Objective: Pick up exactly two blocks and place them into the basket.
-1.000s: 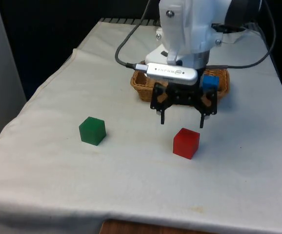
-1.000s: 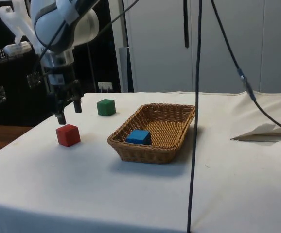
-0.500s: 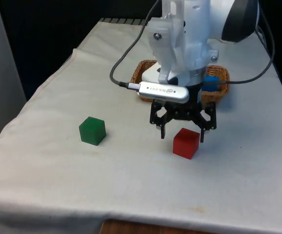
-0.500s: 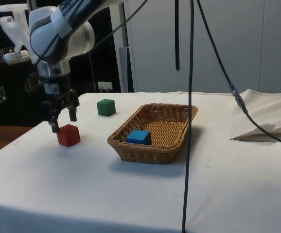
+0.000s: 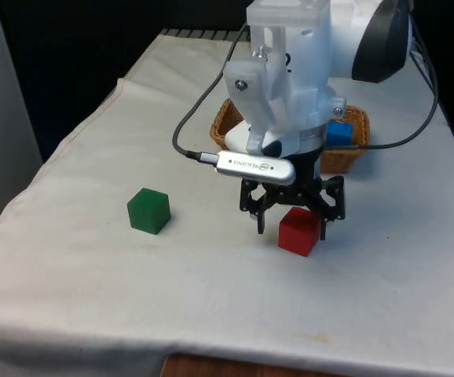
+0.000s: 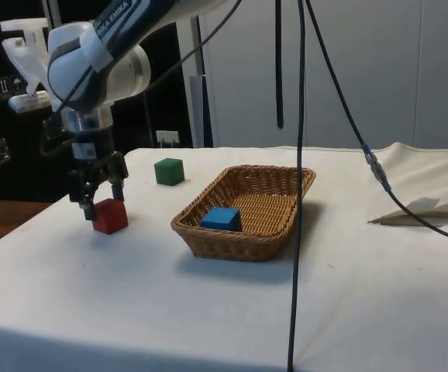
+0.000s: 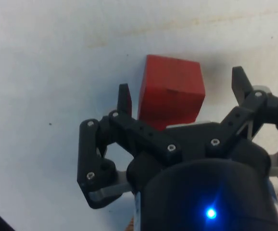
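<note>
Open tool (image 5: 292, 227) astride red block (image 5: 299, 232)

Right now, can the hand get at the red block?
Probably yes: the hand is open and already straddles the red block, one finger on each side, with nothing between them.

Red block (image 5: 299, 232): cube, flat on cloth, near table's front, between open gripper fingers.
Green block (image 5: 148, 210): cube, flat on cloth, well apart from red block toward front view's left.
Blue block (image 6: 222, 218): cube, inside basket.
Basket (image 6: 273, 198): wicker, rectangular, upright, holds 1 block.
</note>
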